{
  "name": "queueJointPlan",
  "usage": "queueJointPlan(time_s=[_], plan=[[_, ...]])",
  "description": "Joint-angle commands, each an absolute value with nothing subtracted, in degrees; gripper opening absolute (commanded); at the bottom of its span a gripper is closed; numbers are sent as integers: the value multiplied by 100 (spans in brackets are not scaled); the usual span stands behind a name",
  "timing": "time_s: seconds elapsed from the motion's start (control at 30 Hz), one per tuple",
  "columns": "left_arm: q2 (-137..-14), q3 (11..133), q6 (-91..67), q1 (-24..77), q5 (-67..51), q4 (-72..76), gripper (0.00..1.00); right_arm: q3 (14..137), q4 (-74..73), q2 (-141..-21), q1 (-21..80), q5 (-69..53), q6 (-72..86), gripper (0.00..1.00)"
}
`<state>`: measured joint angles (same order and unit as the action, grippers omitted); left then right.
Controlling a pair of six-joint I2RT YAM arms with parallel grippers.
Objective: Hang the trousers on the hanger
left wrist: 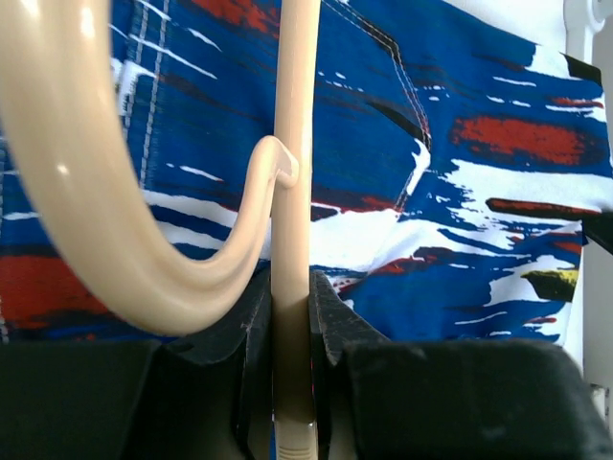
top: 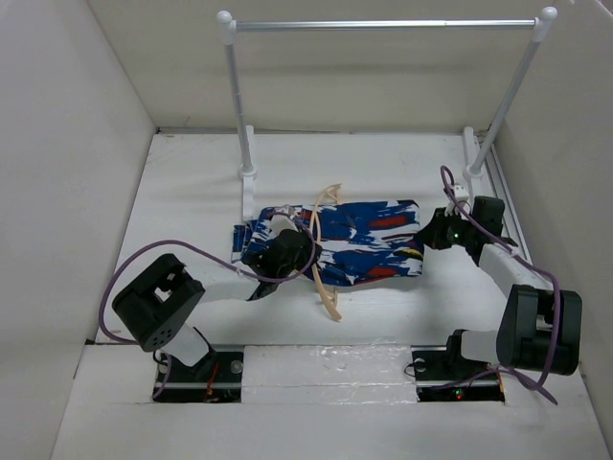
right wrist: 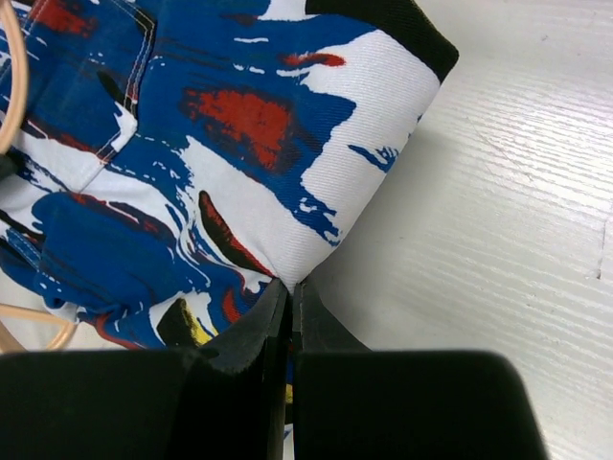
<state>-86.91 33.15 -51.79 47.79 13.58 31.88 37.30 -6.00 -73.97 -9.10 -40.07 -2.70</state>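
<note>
The trousers, in a blue, white and red print, lie folded on the white table. The light-tan hanger stands across their left part. My left gripper is shut on the hanger's bar, with the hook curving to its left above the trousers. My right gripper is shut on the right edge of the trousers, pinching the fabric fold just above the table.
A silver rail on white posts stands at the back of the table. White walls close in both sides. A purple cable loops by the left arm.
</note>
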Motion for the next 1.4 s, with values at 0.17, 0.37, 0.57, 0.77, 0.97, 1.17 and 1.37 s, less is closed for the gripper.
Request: queueJointPlan(time_s=[0.17, 0.37, 0.57, 0.77, 0.97, 1.17, 1.37], plan=[[-8429, 3568, -4693, 4702, 1424, 2988, 0, 3674, -317, -7664, -1055, -4069, -606, 0], [-8323, 4129, -4439, 4816, 1494, 2743, 0, 3551, -202, -7970, -1055, -3867, -703, 0], [-8007, 4727, -4122, 5054, 1871, 2242, 0, 3550, -132, -8121, -1055, -3850, -668, 0], [-7805, 5368, -3684, 5229, 2407, 1539, 0, 3867, -912, -7832, -984, -3814, -861, 39], [-7691, 5992, -3375, 5361, 2610, 1099, 0, 4973, -2573, -6339, -335, -3683, -984, 67], [-7699, 6581, -3155, 5361, 2602, 809, 0, 5590, -2270, -5371, 1821, -3605, 726, 76], [-7831, 6899, -3155, 5361, 2461, 747, 0, 5186, 146, -5720, 4065, -2331, 2600, 81]])
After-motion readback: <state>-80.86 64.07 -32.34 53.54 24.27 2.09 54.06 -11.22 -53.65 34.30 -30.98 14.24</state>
